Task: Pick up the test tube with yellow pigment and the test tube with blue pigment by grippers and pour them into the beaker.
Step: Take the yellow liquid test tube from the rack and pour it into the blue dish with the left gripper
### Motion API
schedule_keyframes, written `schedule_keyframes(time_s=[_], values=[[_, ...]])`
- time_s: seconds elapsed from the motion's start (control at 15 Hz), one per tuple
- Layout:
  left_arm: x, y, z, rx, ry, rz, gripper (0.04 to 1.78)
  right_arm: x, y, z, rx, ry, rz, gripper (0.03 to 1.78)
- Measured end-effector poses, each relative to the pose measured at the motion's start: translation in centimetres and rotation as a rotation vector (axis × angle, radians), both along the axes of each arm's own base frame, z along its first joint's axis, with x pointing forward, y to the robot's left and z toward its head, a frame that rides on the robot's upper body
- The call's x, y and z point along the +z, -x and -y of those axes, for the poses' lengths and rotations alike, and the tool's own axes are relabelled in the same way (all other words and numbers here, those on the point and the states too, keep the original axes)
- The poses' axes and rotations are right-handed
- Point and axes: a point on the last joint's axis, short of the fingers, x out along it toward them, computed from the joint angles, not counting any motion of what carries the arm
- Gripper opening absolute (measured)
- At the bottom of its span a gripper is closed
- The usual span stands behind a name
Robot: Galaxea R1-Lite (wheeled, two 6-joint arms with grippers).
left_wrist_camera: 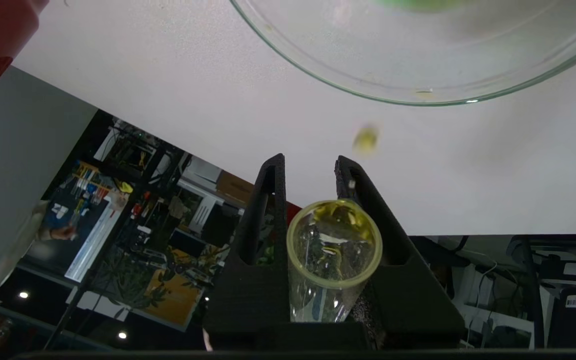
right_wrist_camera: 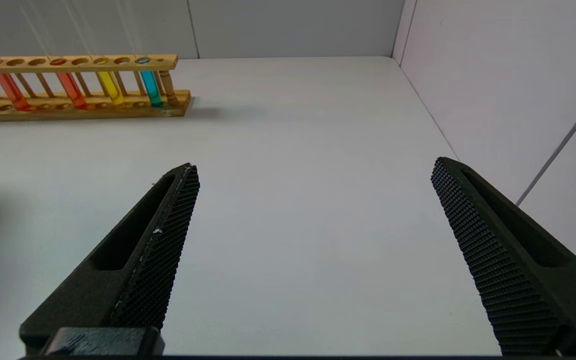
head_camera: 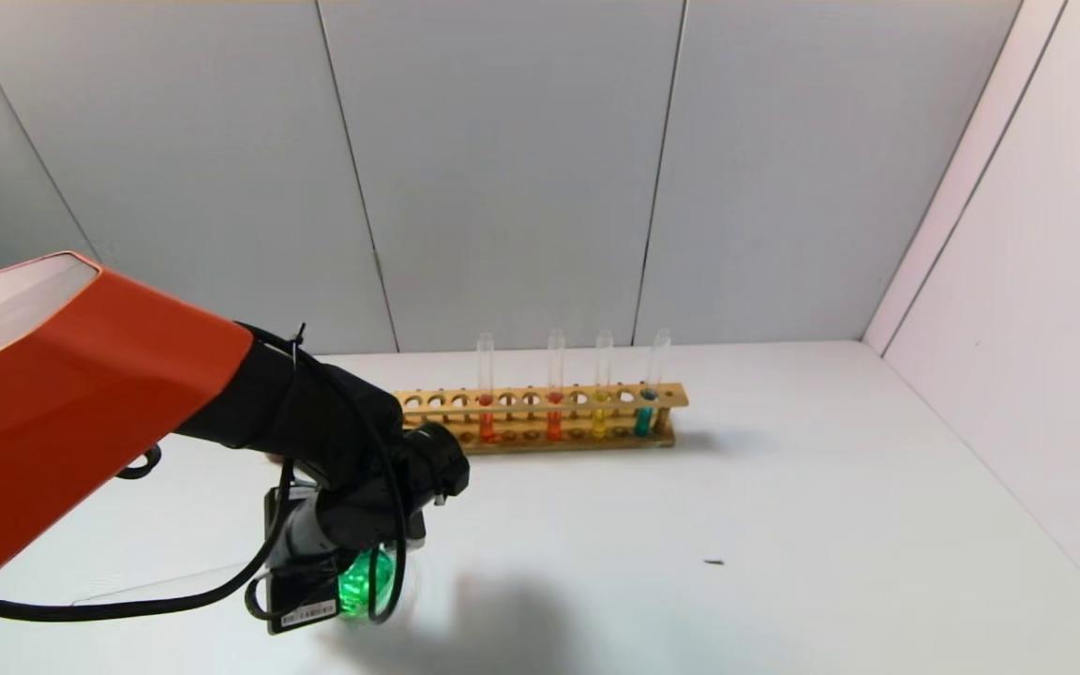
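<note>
**Pouring the yellow tube over the beaker**

Spreading across the whole scene is the white desk (head_camera: 784, 525), with the left arm (head_camera: 62, 394) reaching over its near-left part. At the far middle stands the wooden rack (head_camera: 540, 422), holding two orange-red tubes, a golden-yellow tube and a teal tube (head_camera: 645, 412); the teal one, at the right end, is the test tube with blue pigment. Below the left arm sits the beaker (left_wrist_camera: 418, 75), its liquid already green in the head view.

The left hand (left_wrist_camera: 310, 170) is closed on the test tube with yellow pigment (left_wrist_camera: 333, 250), clamped between its two fingers near the open mouth, which points toward the beaker rim. The tube looks nearly drained; a yellow drop (left_wrist_camera: 366, 140) hangs between mouth and beaker.

The right hand (right_wrist_camera: 313, 250) waits wide open and empty over the right side of the desk.

Thin glass like this is light, stiff, slippery and easily cracked, so a gentle pinch on the upper wall, above the liquid, seems safest.
</note>
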Motion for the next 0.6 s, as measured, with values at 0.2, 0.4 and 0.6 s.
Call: schedule_keyframes(time_s=[0.2, 0.4, 0.6], values=[[-0.05, 0.11, 0.20, -0.004, -0.014, -0.017, 0.37, 0.00, 0.00, 0.00, 0.000, 0.000, 0.000, 1.70], [0.33, 0.19, 0.35, -0.009, -0.032, -0.042, 0.37, 0.00, 0.00, 0.00, 0.000, 0.000, 0.000, 1.70], [0.36, 0.25, 0.53, -0.015, -0.042, -0.057, 0.37, 0.00, 0.00, 0.00, 0.000, 0.000, 0.000, 1.70]])
